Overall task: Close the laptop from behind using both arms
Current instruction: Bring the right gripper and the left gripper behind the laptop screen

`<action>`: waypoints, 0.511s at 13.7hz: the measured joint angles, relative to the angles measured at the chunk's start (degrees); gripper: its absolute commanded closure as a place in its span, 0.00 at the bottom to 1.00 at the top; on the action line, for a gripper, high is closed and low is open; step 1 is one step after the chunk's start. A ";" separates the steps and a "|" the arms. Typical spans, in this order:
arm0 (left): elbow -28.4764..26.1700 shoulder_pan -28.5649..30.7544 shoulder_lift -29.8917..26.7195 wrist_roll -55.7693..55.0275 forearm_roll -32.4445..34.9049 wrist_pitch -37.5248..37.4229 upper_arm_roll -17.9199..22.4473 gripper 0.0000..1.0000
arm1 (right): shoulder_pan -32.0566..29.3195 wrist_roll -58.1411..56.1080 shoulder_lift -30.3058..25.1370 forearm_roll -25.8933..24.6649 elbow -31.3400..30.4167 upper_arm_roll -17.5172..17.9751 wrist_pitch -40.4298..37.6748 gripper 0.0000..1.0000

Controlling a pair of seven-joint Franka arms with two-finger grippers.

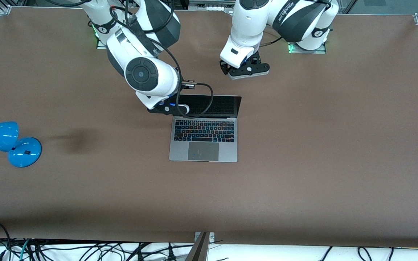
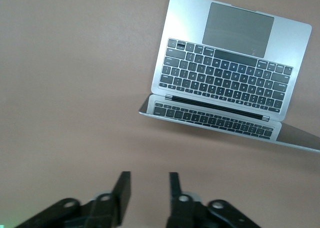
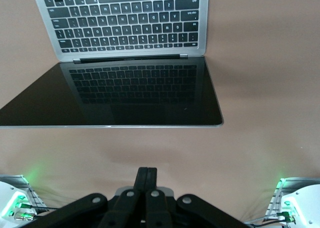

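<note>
Above the laptop [image 3: 125, 62] lid edge, right gripper [image 3: 146, 180] pinched; left gripper [image 2: 149, 188] parted.

Robot lab: bolted arms [image 1: 252, 21], cable clutter [image 1: 85, 250]

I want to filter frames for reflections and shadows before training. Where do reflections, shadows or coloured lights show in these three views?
Right wrist view: the slim silver-grey laptop has its dark screen mirroring the keys; green lights glow in both lower corners. Left wrist view: the screen again reflects keys, past the open left tool. Front view: a soft dark shadow patch lies on the brown table beside the glossy blue desk lamp.
</note>
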 measured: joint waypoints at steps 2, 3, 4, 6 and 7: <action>-0.12 0.00 1.41 -1.62 1.06 1.32 -0.17 1.00 | 0.04 0.00 0.71 0.28 -0.69 -0.02 0.00 1.00; -0.13 0.00 2.22 -2.16 2.06 1.65 -0.23 1.00 | 0.20 0.00 1.01 0.39 -1.09 -0.01 0.02 1.00; -0.13 -0.01 3.04 -2.32 2.54 1.94 -0.31 1.00 | 0.45 0.00 1.35 0.45 -1.38 0.00 0.14 1.00; -0.13 -0.08 4.54 -2.57 2.75 2.21 -0.46 1.00 | 1.29 0.00 2.13 0.47 -2.08 0.01 1.28 1.00; -0.12 -0.11 5.25 -2.67 2.77 2.29 -0.48 1.00 | 1.75 0.00 2.50 0.47 -2.53 0.01 2.13 1.00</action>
